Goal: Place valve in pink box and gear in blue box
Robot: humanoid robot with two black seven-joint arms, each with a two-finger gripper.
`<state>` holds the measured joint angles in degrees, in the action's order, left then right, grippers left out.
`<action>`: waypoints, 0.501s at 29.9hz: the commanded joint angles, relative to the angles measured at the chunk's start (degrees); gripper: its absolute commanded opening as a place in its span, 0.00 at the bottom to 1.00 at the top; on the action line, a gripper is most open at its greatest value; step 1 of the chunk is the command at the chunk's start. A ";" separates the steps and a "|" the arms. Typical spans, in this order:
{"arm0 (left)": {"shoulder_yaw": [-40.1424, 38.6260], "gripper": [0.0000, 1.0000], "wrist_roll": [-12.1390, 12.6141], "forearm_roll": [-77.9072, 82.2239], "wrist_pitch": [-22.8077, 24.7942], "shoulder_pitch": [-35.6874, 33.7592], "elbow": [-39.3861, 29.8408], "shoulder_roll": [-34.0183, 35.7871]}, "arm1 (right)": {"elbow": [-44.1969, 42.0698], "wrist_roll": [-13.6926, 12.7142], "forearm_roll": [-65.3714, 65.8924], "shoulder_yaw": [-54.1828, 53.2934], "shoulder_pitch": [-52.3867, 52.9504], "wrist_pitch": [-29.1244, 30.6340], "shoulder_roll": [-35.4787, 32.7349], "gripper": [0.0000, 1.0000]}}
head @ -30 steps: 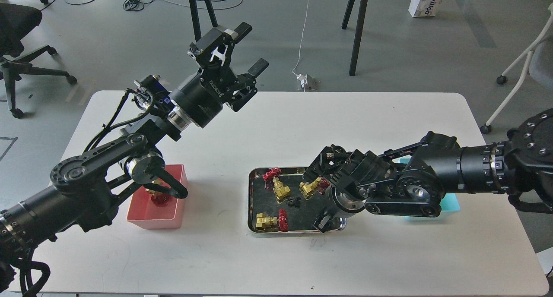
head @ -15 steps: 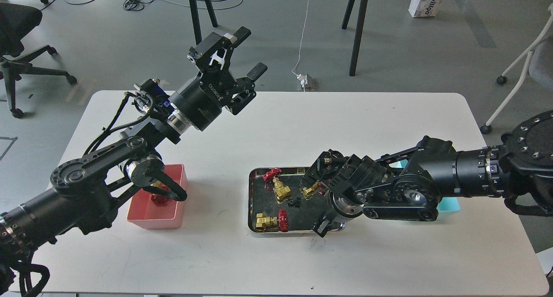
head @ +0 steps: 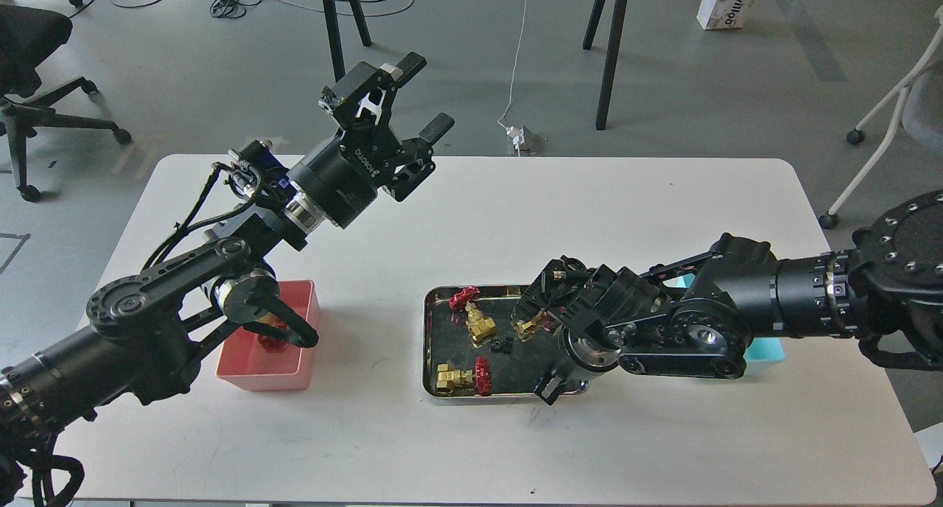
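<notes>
A steel tray (head: 429,345) holds two free valves, one at the back (head: 477,323) and one at the front (head: 455,378). A third valve (head: 526,324) is partly hidden under my right gripper (head: 536,304). The gripper is low over the tray and its fingers cannot be told apart. Tiny black gears (head: 502,345) lie in the tray's middle. A fourth valve (head: 271,337) lies in the pink box (head: 254,371), behind my left forearm. My left gripper (head: 426,93) is open, empty and raised high above the table's back. The blue box (head: 765,348) is mostly hidden behind my right arm.
My left elbow hangs over the pink box. My right forearm lies across the table from the right edge to the tray. Bare table lies in front of the tray and boxes. Chair and table legs stand on the floor beyond.
My right gripper has shifted only very slightly over the third valve, hiding its red handwheel. My left gripper has barely moved, still open.
</notes>
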<state>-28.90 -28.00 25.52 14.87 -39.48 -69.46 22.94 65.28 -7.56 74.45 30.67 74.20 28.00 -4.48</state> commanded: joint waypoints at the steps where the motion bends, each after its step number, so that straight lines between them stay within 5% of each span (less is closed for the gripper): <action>1: 0.07 0.87 0.00 0.05 0.07 0.19 0.03 0.00 | -0.06 0.01 -0.01 0.00 -0.02 0.00 0.00 0.32; 15: 0.07 0.87 0.00 0.05 0.07 0.54 0.03 0.00 | 0.11 0.09 -0.01 0.00 -0.20 0.00 0.00 0.22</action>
<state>-28.83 -28.00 25.58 14.95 -38.94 -69.43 22.94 65.32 -7.47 74.44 30.68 74.01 28.00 -4.48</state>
